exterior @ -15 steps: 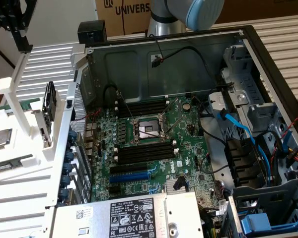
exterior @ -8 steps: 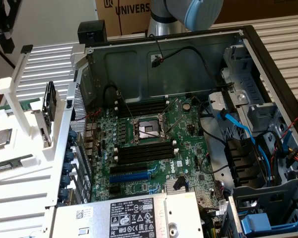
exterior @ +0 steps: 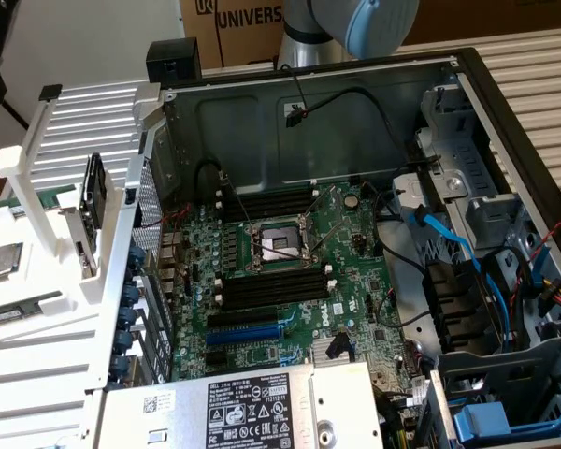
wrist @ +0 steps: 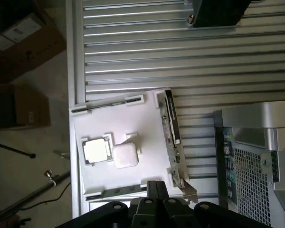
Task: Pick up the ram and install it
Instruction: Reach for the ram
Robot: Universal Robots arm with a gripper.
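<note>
1. The gripper (wrist: 154,187) hangs over the edge of a white tray (wrist: 118,118), fingers pressed together with nothing between them.
2. The ram (wrist: 170,135) sticks sit in holders along two opposite edges of the tray, not in the gripper.
3. A silver chip (wrist: 96,151) lies flat in a tray pocket, apart from the ram.
4. The tray sits on a slatted table (wrist: 180,57), just beside the case.
5. In the exterior view the ram (exterior: 93,198) is in the tray at the left, outside the open case (exterior: 262,122).
6. Inside, black slots (exterior: 271,285) flank the socket (exterior: 273,243) on the motherboard (exterior: 355,271).
</note>
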